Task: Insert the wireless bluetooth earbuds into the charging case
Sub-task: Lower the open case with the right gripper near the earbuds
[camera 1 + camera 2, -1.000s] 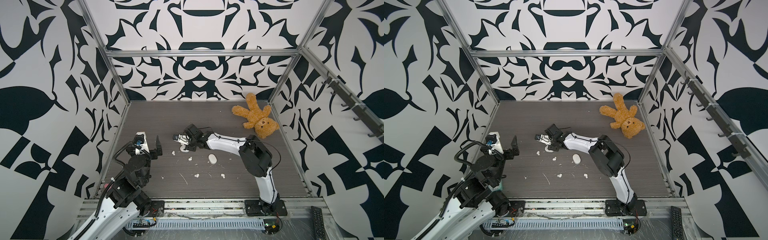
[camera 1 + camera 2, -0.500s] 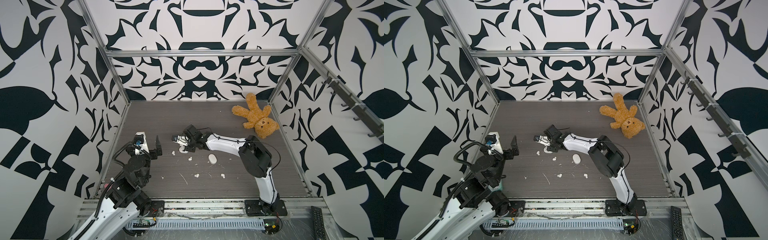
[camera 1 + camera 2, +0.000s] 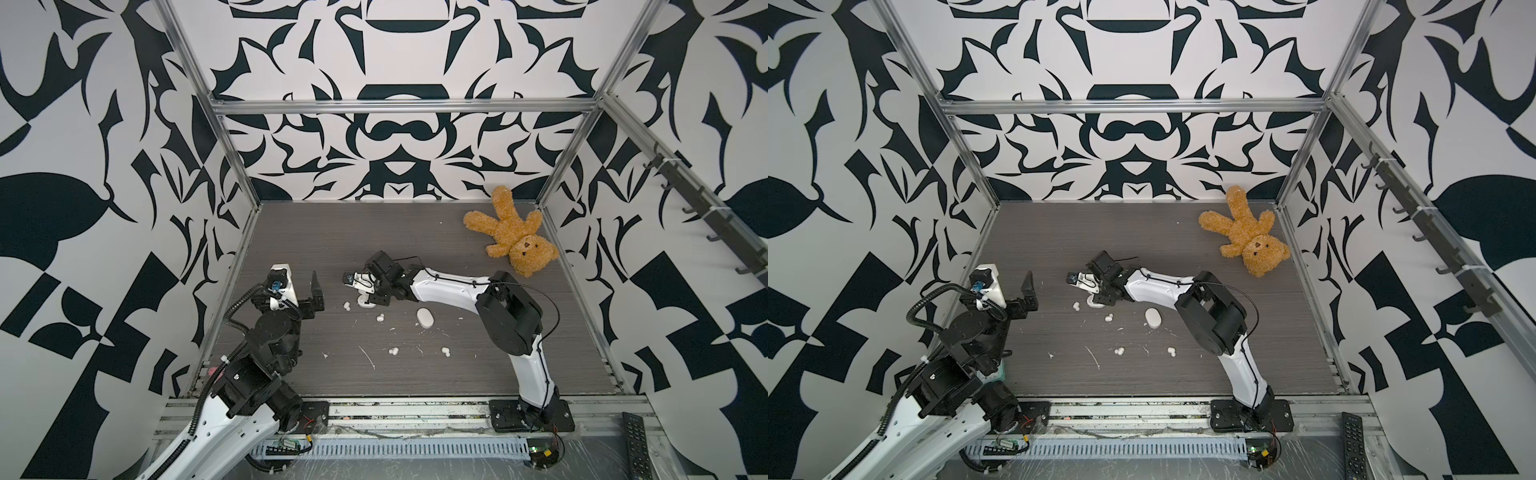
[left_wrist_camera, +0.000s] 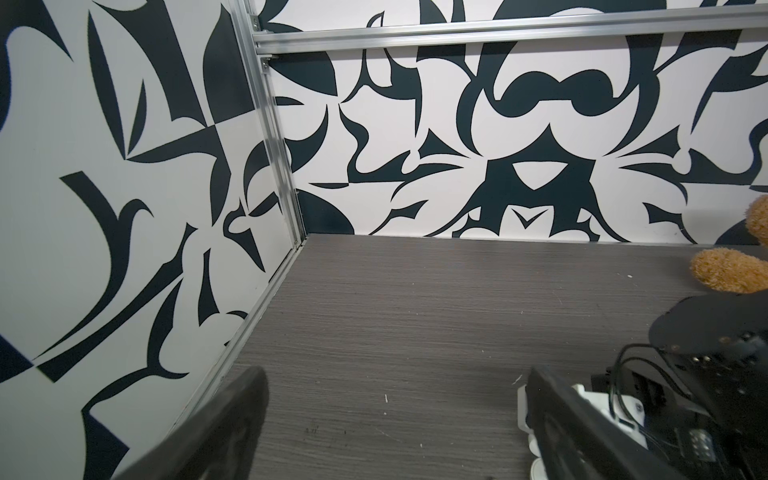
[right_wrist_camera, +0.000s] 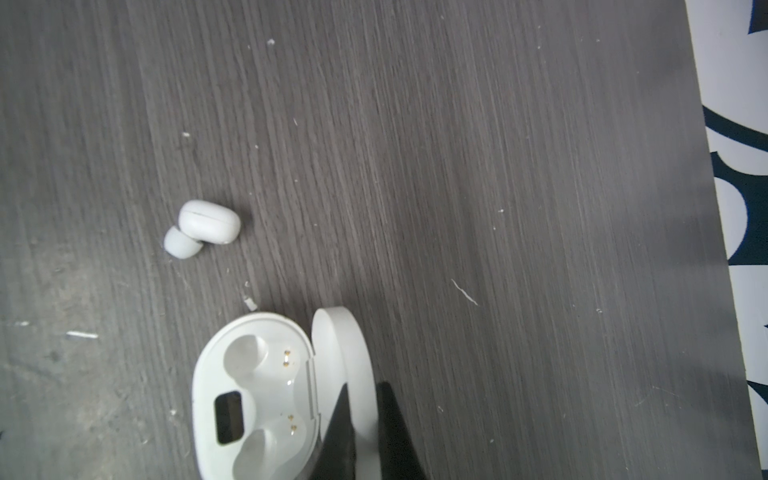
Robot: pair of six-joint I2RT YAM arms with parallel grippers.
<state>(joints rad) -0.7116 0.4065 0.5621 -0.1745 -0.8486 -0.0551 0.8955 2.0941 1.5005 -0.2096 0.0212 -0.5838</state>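
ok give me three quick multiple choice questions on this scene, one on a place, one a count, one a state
1. Where does the brown plush teddy bear lie on the dark grey wood-grain table?
A. far right corner
B. near left corner
C. dead centre

2. How many small white glossy earbuds lie loose on the table?
A. two
B. four
C. six

3. The white oval plastic charging case pinched by the right gripper is:
A. shut
B. open, both wells empty
C. open, one bud seated

Key:
1 A, in both top views the bear lies by the back wall on the right.
2 B, a top view shows three more.
3 B, the right wrist view shows the lid up and two bare wells.
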